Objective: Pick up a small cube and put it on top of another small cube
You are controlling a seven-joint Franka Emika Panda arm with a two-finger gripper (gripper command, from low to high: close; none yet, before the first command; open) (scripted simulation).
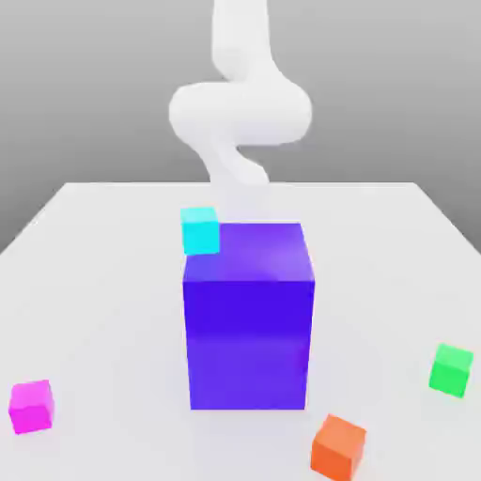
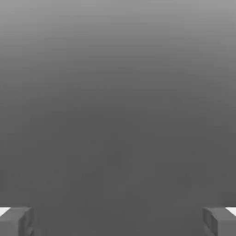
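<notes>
In the exterior view, there's the pale arm, coming down from the top and bending behind the big blue-violet block, which stands upright mid-scene on the white surface. And look at the cyan cube, showing at the block's upper corner toward the exterior view's left, overlapping its top; whether it rests there or sits behind, I cannot tell from this angle. Out on the exterior view's left, low down, it's the magenta cube, alone on the surface and well apart from the block. Over to the exterior view's right, the green cube, turned at a slant, also on its own. And nearest the camera, the orange cube, twisted at an angle, near the block's front corner on the exterior view's right. Four small cubes, none stacked on another!

Across to the hand view, and here's the claw, its two fingers wide apart, one at each side, with nothing between them, just a plain grey backdrop that pales toward one edge.
</notes>
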